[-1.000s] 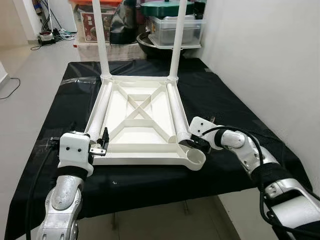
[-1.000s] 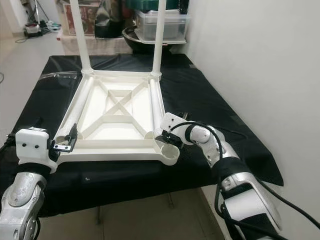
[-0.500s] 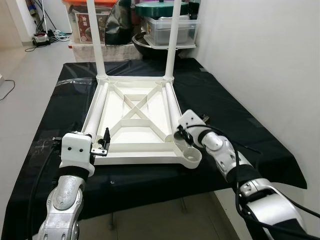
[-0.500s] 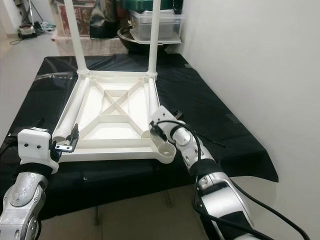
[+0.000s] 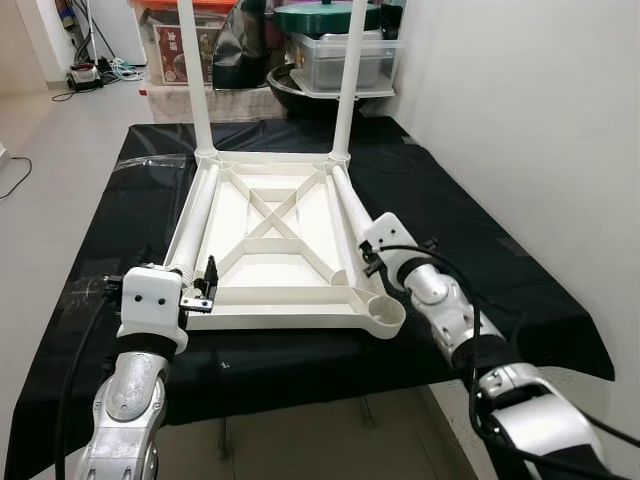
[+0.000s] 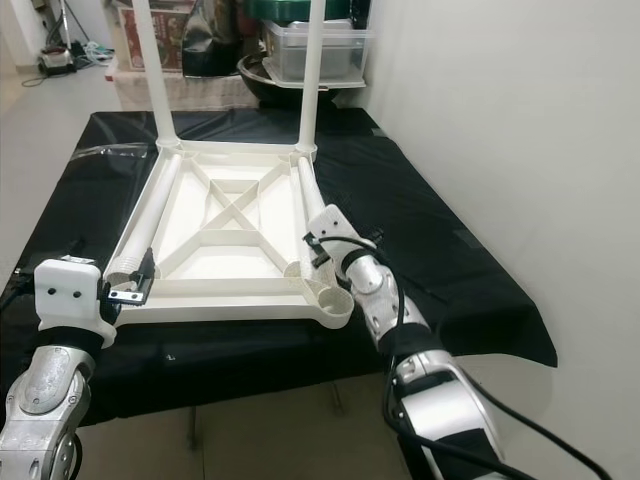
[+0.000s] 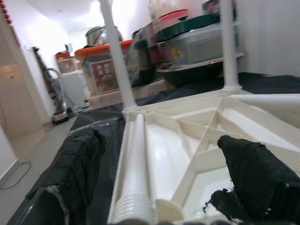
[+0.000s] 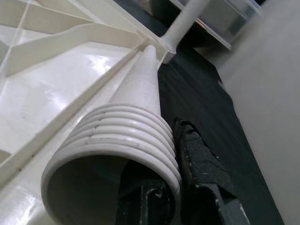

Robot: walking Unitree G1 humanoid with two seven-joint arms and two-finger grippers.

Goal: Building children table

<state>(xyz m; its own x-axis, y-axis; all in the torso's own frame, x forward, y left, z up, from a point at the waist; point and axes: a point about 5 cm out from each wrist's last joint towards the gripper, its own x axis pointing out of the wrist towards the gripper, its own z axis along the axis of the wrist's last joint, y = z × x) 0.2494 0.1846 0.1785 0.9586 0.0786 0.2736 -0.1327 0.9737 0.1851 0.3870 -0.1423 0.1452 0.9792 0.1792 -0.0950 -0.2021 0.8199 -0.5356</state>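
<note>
A white plastic table top [image 5: 270, 297] lies upside down on the black cloth. Two legs stand upright in its far corners [image 5: 197, 90] [image 5: 346, 90]. Two loose legs lie along its long sides, the left leg [image 5: 192, 215] and the right leg [image 5: 347, 205]. My right gripper [image 5: 368, 258] is shut on the right leg's threaded end [image 8: 122, 136], with one black finger [image 8: 197, 154] against the ribs. At the near left corner my left gripper [image 5: 205, 290] is open, and its fingers [image 7: 75, 159] straddle the left leg's threaded end [image 7: 136, 159] without touching. The near right corner socket [image 5: 383, 316] stands empty.
Storage boxes and a dark pot [image 5: 345, 50] are stacked behind the table. A white wall [image 5: 520, 120] runs close along the right side. The black cloth [image 5: 300, 370] hangs over the near edge, and bare floor [image 5: 60, 140] lies to the left.
My right gripper has moved from beside the near right corner socket up onto the right leg's threaded end, and its forearm has swung in toward me. The left arm has stayed put.
</note>
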